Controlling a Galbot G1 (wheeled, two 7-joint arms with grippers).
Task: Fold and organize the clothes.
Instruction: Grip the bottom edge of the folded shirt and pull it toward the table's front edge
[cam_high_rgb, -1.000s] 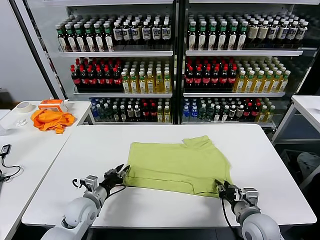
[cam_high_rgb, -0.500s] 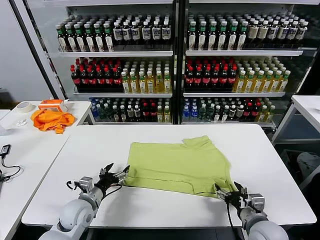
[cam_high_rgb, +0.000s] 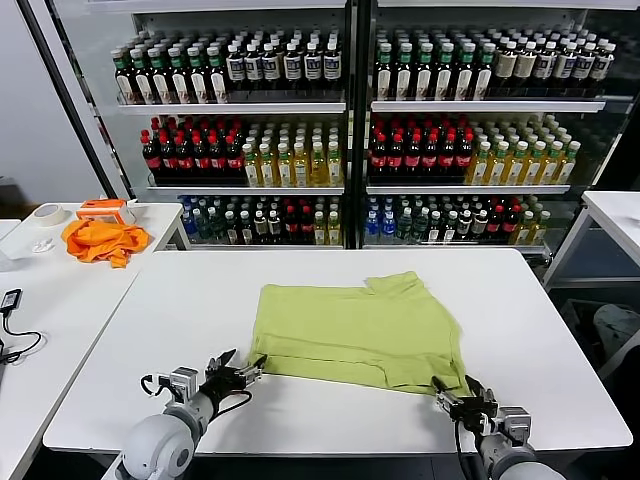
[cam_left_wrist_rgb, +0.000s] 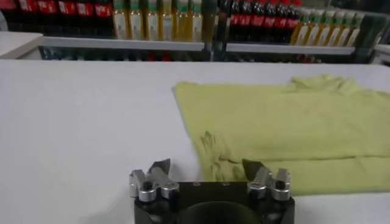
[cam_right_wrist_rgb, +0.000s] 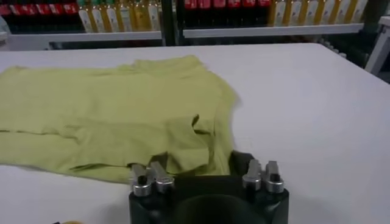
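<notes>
A lime T-shirt (cam_high_rgb: 360, 332) is laid out flat on the white table (cam_high_rgb: 180, 300), roughly in the middle, with its long near edge folded over and one sleeve sticking out at the far right corner. A few wrinkles can be seen near the front left corner in the left wrist view (cam_left_wrist_rgb: 286, 131).

The left pincer (cam_high_rgb: 240, 375) is held low over the table just beside the shirt's near left corner. Its fingers are spread apart, and nothing is pinched between them; in the left wrist view (cam_left_wrist_rgb: 205, 167) the cloth's edge is seen just past the tips, with one tip over the fabric and the other over bare table.

The right pincer (cam_high_rgb: 452, 392) is parked at the near right corner of the shirt, also low to the table. Its fingers are spread too, with no cloth gripped. In the right wrist view (cam_right_wrist_rgb: 201, 159) the hem is seen lying right in front of the tips, but whether it is actually touched can't be told.

On the side table (cam_high_rgb: 60, 300) to the left, an orange cloth (cam_high_rgb: 100, 240) is bunched up, well apart from the shirt. Behind everything, coolers (cam_high_rgb: 350, 120) stocked with bottles are lined up.
</notes>
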